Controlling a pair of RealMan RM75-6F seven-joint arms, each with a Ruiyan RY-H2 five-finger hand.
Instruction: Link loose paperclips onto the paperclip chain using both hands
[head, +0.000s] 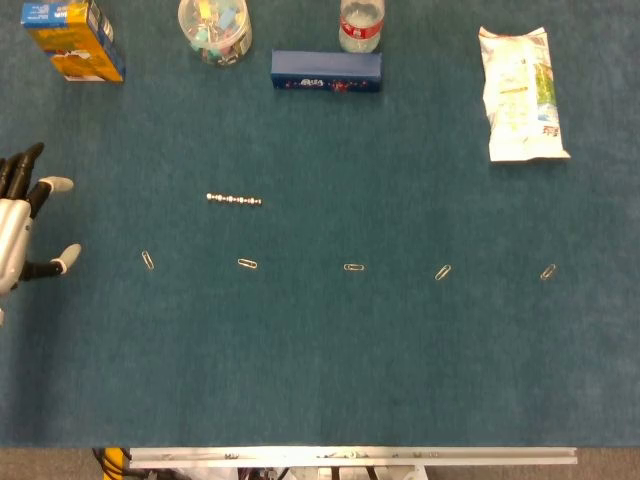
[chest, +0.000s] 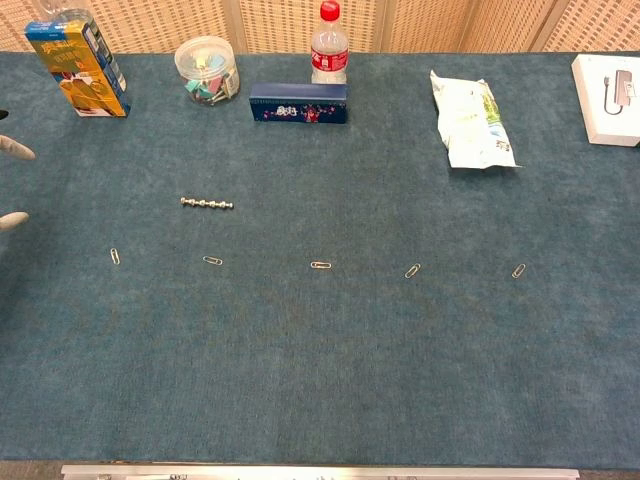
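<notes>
Progress: as I read it, nothing is linked yet; I'm at the very start of the job.
Chain: the paperclip chain (head: 233, 199) lies flat on the blue surface (head: 330, 370), left of centre, short and straight, with nothing touching it.
Loose clips: I count five in a rough row nearer me than the chain: far-left clip (head: 148, 260), second clip (head: 247, 263), middle clip (head: 354, 267), fourth clip (head: 443, 272), far-right clip (head: 548, 272). All lie apart from one another and from the chain.
Left hand: my left hand (head: 22, 232) sits at the left edge of the head view, its fingers (head: 56, 184) spread apart and holding nothing; the chest view shows only two pale tips at its border.
Right hand: neither camera shows it, so I can't say how it is set.
Left to do: by my judgement, everything. Pick up the chain, pick up a clip, thread it on, and repeat for each loose clip.
Nearest start: the far-left clip is closest to my left hand, and the second clip sits just below the chain.
</notes>
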